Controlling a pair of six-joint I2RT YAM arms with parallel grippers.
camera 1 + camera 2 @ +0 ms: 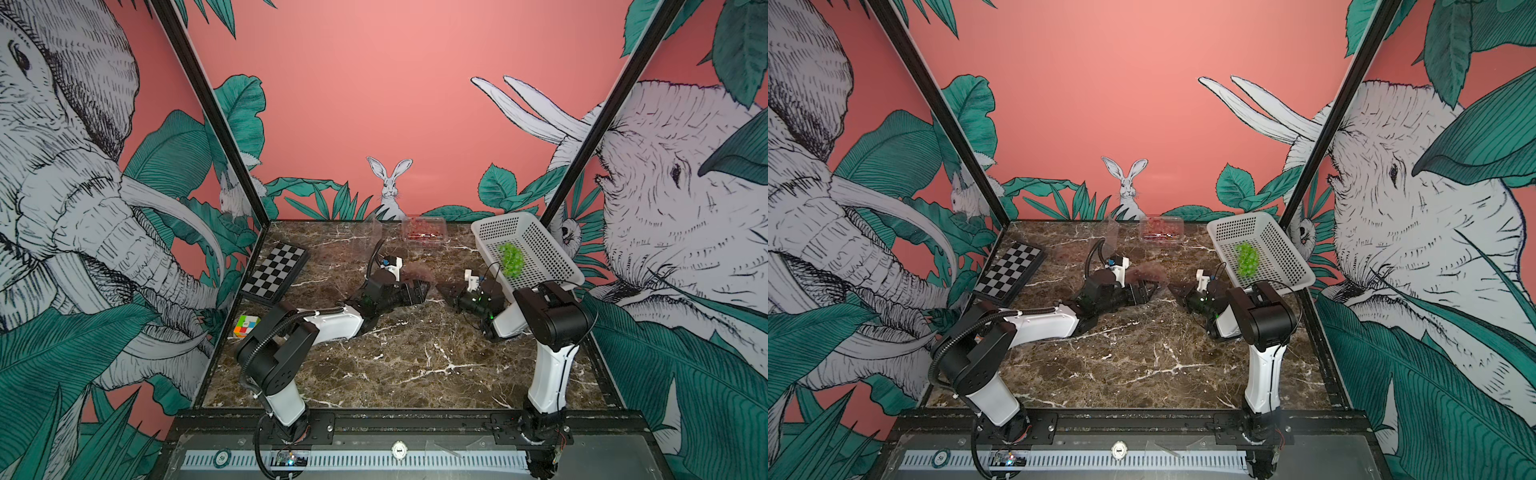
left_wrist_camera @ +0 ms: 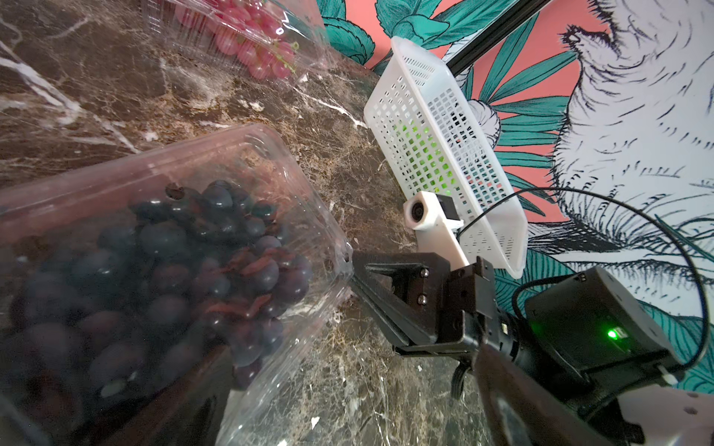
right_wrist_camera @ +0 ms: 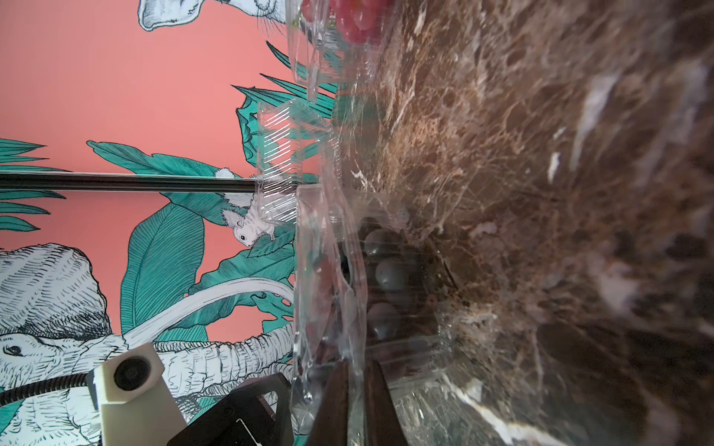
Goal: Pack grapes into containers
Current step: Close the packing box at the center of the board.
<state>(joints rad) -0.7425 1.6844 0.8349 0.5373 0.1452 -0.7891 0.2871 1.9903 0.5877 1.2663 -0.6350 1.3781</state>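
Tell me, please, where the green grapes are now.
In both top views, the green grapes lie inside the white perforated basket at the far right of the marble table, just beyond the right arm.

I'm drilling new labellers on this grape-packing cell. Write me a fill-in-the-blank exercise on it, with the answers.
1. The bunch in the white basket is ___ in colour.
2. The grapes in the back clamshell are ___.
3. The right gripper is ___ on the edge of the centre clamshell, which holds dark grapes.
4. The chessboard lies on the robot's ___ side.

Missing words: green; red; shut; left.
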